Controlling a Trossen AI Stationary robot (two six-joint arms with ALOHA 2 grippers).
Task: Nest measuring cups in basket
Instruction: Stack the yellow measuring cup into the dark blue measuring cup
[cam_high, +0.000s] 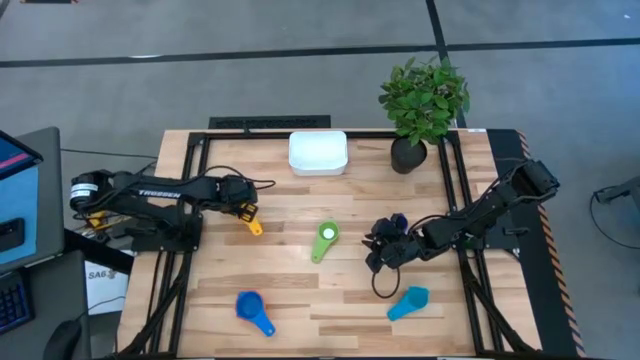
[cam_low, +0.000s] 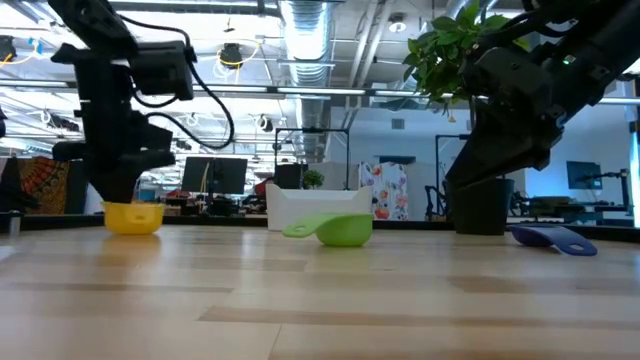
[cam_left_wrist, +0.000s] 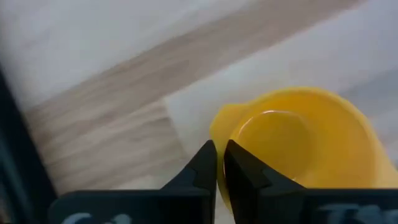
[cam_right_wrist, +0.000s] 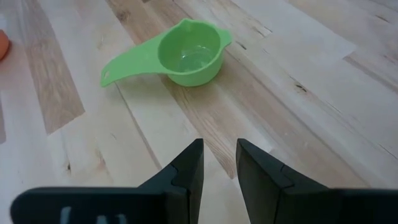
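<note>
The yellow cup (cam_high: 254, 227) (cam_low: 133, 217) (cam_left_wrist: 298, 143) is held just over the table's left part, under my left gripper (cam_high: 246, 214) (cam_left_wrist: 221, 163), which is shut on it. The green cup (cam_high: 325, 240) (cam_right_wrist: 186, 57) lies mid-table, handle toward the near edge. My right gripper (cam_high: 378, 250) (cam_right_wrist: 219, 163) is open just right of the green cup, touching nothing. A dark blue cup (cam_high: 398, 221) (cam_low: 550, 237) lies beside the right arm. A blue cup (cam_high: 255, 310) and a light blue cup (cam_high: 408, 302) lie near the near edge. The white basket (cam_high: 318, 153) sits at the far edge. An orange edge (cam_right_wrist: 2, 43) shows; no red cup does. My left gripper pinches the yellow cup at its rim (cam_left_wrist: 216, 127), coming from above and pointing down. One finger (cam_left_wrist: 205, 163) stands outside the wall, the other (cam_left_wrist: 242, 165) over the bowl's side. The cup is upright with its bottom just off the table (cam_low: 133, 230).
A black pot with a green plant (cam_high: 408, 155) stands right of the basket at the far edge. A black frame (cam_high: 195, 200) runs along the table's left, right and far sides. Bare wood (cam_high: 320, 200) lies between the basket and the green cup.
</note>
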